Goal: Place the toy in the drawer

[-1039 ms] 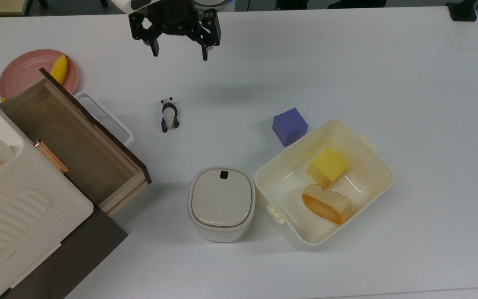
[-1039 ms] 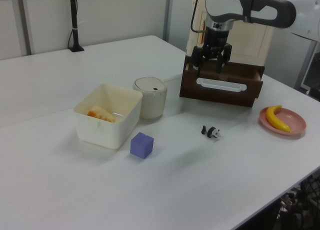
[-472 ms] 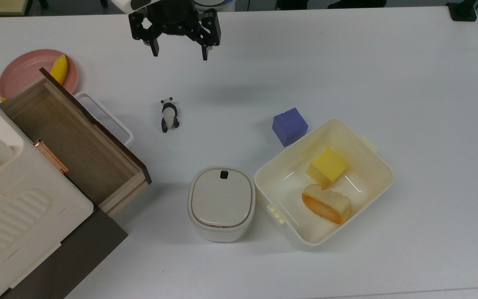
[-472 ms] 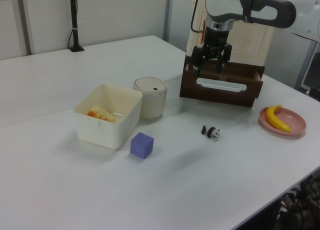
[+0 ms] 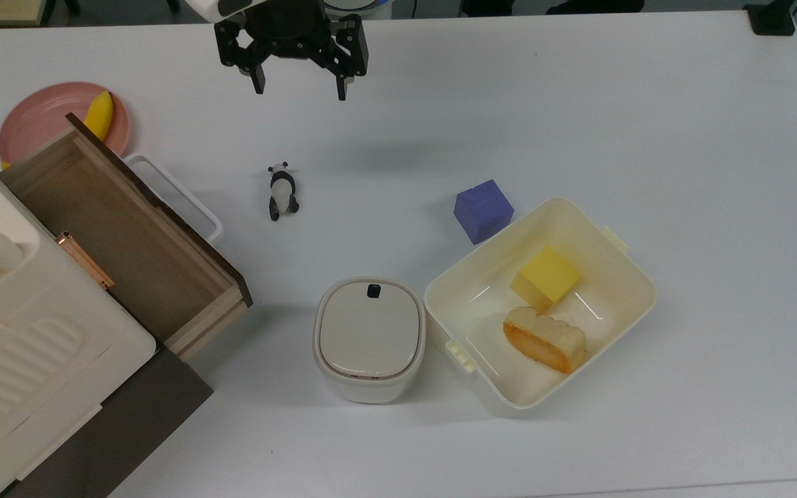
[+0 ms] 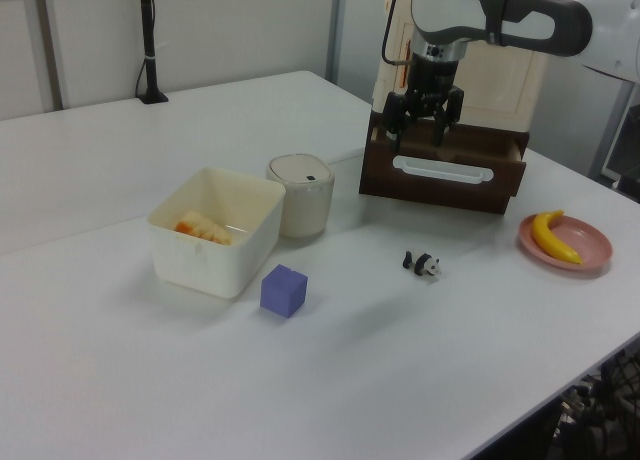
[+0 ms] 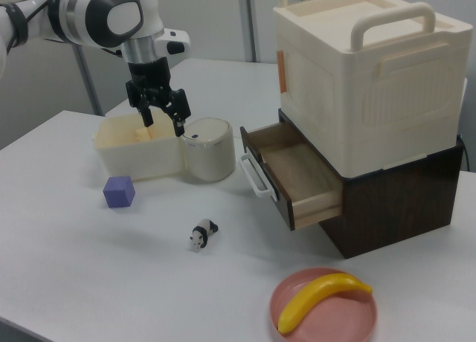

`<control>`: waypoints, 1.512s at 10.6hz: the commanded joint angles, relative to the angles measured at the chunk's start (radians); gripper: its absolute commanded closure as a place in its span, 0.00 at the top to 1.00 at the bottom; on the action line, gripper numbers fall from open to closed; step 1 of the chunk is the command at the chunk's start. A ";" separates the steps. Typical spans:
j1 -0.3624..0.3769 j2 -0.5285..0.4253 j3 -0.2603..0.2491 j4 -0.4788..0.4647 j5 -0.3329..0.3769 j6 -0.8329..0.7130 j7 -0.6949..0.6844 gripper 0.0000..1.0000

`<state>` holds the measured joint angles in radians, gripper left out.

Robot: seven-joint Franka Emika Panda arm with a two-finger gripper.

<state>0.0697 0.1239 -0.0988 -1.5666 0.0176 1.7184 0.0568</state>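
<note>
Right view, nearest first: a pink plate [image 7: 325,310] holds a banana [image 7: 321,299], its lower edge cut off by the frame. Beyond it the toy [image 7: 201,234] stands on its feet on the white table [image 7: 74,208], apart from everything, just in front of the open drawer [image 7: 294,175] with its white handle [image 7: 253,176]. A purple cube [image 7: 119,192] sits to the right view's left. Further back stand a round lidded pot [image 7: 207,149] and a cream tub [image 7: 141,152] — the gripper [image 7: 161,117] hangs away from them over bare table, with fingers spread and nothing between them. From the top view the tub [image 5: 620,256] shows a yellow cube [image 5: 547,275] and a piece of bread [image 5: 544,339] inside; the arm is cut off at the upper edge.
</note>
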 commanded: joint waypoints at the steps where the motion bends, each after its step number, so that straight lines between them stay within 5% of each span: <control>1: 0.001 -0.017 0.008 -0.023 0.013 -0.007 -0.009 1.00; 13: 0.010 0.029 0.030 -0.092 0.019 0.221 -0.032 0.94; 16: 0.002 0.028 0.028 -0.174 0.007 0.210 -0.217 0.93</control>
<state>0.0712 0.1715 -0.0639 -1.6510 0.0175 1.9118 -0.0387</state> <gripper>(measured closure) 0.062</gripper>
